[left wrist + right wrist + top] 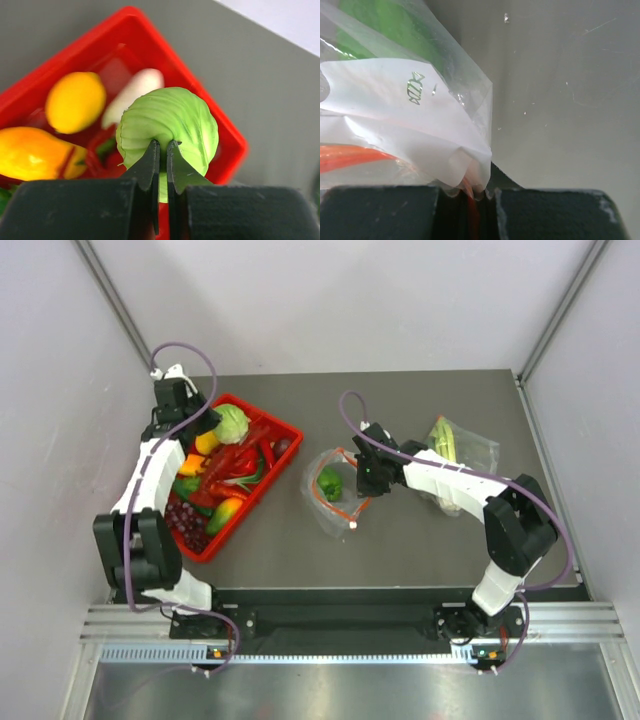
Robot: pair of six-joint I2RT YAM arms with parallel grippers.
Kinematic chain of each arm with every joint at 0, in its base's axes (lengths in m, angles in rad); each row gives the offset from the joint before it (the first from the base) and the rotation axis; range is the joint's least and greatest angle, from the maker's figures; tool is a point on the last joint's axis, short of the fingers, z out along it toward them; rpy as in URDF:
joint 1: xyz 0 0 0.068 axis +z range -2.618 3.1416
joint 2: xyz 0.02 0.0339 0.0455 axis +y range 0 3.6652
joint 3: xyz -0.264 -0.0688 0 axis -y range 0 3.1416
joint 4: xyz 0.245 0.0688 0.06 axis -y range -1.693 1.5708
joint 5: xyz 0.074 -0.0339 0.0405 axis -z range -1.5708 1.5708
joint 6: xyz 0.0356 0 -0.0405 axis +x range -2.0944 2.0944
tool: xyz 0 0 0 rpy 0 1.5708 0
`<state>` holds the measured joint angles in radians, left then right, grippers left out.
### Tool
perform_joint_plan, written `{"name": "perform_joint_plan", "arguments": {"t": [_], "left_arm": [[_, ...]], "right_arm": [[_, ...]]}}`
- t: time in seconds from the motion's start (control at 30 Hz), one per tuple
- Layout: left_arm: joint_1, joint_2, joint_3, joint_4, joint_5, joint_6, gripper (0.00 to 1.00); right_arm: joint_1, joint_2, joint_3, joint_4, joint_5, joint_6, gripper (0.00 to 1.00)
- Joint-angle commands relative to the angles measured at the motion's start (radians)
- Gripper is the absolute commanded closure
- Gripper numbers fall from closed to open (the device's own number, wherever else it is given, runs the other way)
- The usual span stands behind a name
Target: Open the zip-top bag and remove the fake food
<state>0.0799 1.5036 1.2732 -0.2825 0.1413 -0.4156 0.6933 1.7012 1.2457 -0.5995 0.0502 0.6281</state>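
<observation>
Overhead view: the left gripper (212, 423) meets the pale green cabbage (233, 424) over the far corner of the red basket (270, 412). The right gripper (362, 475) touches the zip-top bag (330, 505), a green piece (329, 481) inside; the leek bag (470, 448) lies farther right on the grey table (420, 540)

Glossy crinkly clear plastic: zip-top bag (395, 115); matt ribbed cabbage (170, 117); matt scratched table (570, 100).

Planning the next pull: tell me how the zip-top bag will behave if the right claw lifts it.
Probably floppy: the zip-top bag is thin, crinkled film folding where the right claw pinches it. Likely light: one small green piece shows inside. That piece may slide inside.
</observation>
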Motion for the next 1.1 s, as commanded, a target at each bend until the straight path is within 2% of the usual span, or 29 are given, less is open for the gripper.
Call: {"name": "perform_joint_plan", "arguments": {"t": [0.0, 0.23, 0.53, 0.6, 0.67, 0.7, 0.8, 1.07], "left_arm": [[0.014, 0.056, 0.063, 0.135, -0.132, 0.034, 1.00], [0.027, 0.194, 0.167, 0.189, -0.132, 0.020, 1.00], [0.026, 0.290, 0.187, 0.187, -0.170, 0.053, 0.98], [0.026, 0.308, 0.190, 0.187, -0.166, 0.061, 0.92], [0.026, 0.322, 0.196, 0.172, -0.157, 0.069, 0.77], [0.027, 0.320, 0.195, 0.167, -0.154, 0.070, 0.73], [0.026, 0.307, 0.178, 0.158, -0.161, 0.077, 0.50], [0.026, 0.285, 0.114, 0.123, -0.146, 0.103, 0.40]], "right_arm": [[0.003, -0.006, 0.054, 0.010, -0.007, -0.014, 1.00], [0.005, 0.015, 0.067, 0.015, -0.029, -0.019, 1.00], [0.003, 0.055, 0.110, 0.003, -0.042, -0.034, 1.00], [0.000, 0.063, 0.126, 0.001, -0.044, -0.038, 1.00], [0.002, 0.072, 0.136, -0.006, -0.046, -0.042, 1.00], [0.000, 0.075, 0.144, -0.008, -0.047, -0.044, 1.00], [0.000, 0.083, 0.152, -0.008, -0.047, -0.045, 1.00], [-0.001, 0.089, 0.150, -0.008, -0.047, -0.045, 1.00]]}}
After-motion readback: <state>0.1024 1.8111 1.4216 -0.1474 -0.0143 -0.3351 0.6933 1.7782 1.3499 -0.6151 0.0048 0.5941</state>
